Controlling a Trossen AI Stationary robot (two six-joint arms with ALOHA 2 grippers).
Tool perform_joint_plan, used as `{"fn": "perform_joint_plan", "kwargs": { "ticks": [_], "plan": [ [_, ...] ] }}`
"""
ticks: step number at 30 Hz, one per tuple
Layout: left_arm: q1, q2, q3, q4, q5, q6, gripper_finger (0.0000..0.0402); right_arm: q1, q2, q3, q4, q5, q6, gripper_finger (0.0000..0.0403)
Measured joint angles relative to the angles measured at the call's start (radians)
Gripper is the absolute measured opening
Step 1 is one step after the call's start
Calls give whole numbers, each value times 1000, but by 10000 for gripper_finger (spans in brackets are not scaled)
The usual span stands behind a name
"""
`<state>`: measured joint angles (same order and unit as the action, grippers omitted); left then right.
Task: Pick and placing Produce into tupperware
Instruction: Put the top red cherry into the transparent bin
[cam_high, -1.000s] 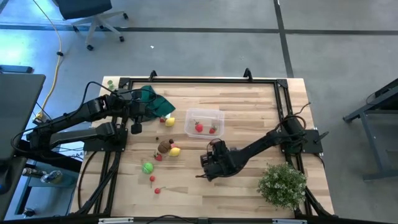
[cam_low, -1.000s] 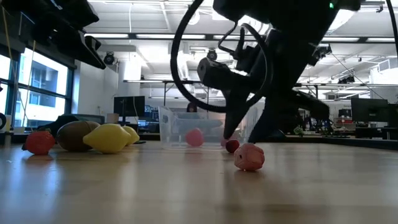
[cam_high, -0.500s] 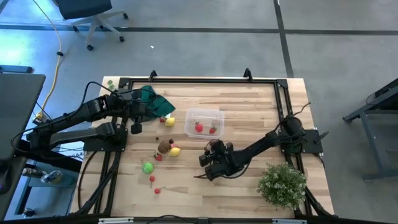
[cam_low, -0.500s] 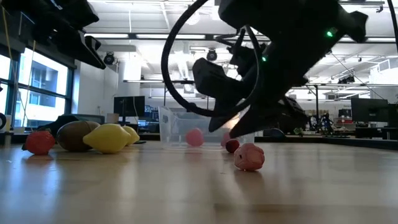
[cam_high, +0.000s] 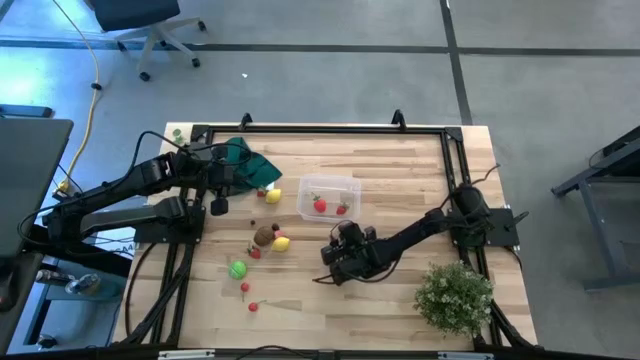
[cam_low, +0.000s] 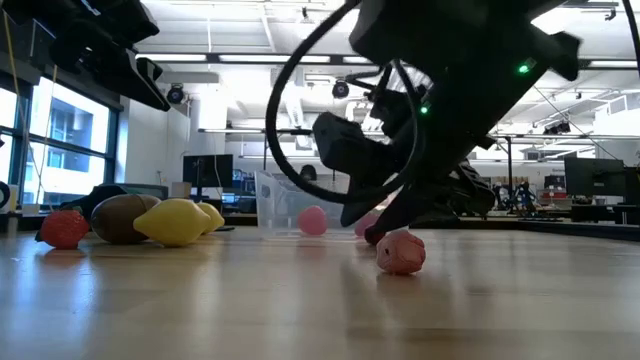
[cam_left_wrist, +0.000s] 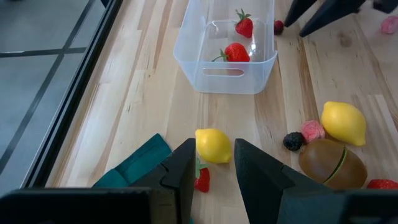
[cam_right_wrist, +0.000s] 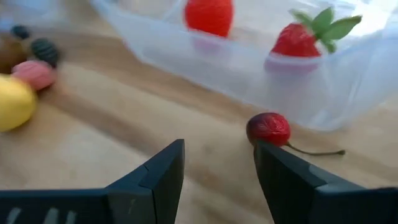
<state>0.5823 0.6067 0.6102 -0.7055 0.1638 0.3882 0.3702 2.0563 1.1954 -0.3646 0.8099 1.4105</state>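
The clear tupperware (cam_high: 328, 195) stands mid-table with two strawberries (cam_left_wrist: 235, 52) inside. A dark red cherry (cam_right_wrist: 268, 129) lies on the wood just outside its wall. My right gripper (cam_right_wrist: 217, 155) is open and low over the table, its fingers slanting down toward the cherry, which is just beyond the tips. More produce lies to the left: a lemon (cam_high: 273, 196), a brown kiwi (cam_high: 264, 235), a second lemon (cam_high: 281, 243) and a green piece (cam_high: 237, 268). My left gripper (cam_left_wrist: 214, 168) hangs open high above the first lemon (cam_left_wrist: 213, 145), holding nothing.
A dark green cloth (cam_high: 250, 165) lies at the far left under my left arm. A bushy plant (cam_high: 455, 295) stands at the near right corner. A pink raspberry (cam_low: 401, 252) sits on the wood close to my right gripper. Small red pieces (cam_high: 245, 288) lie near the front left.
My right gripper has sunk a little toward the table and shifted slightly toward the tupperware. It has rolled, so its fingers lie more slanted than before. Its fingers stay open. The produce and the tub have not moved.
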Motion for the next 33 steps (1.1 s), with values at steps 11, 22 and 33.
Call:
{"fn": "perform_joint_plan", "kwargs": {
  "ticks": [11, 22, 33],
  "plan": [
    [0, 0, 0, 0, 0, 0, 99, -59, 28, 1, 19, -45, 3, 180],
    [0, 0, 0, 0, 0, 0, 99, -60, 29, 3, -22, -49, 104, 135],
    [0, 0, 0, 0, 0, 0, 99, -21, 31, 3, -109, -22, 248, 134]
  ]
}}
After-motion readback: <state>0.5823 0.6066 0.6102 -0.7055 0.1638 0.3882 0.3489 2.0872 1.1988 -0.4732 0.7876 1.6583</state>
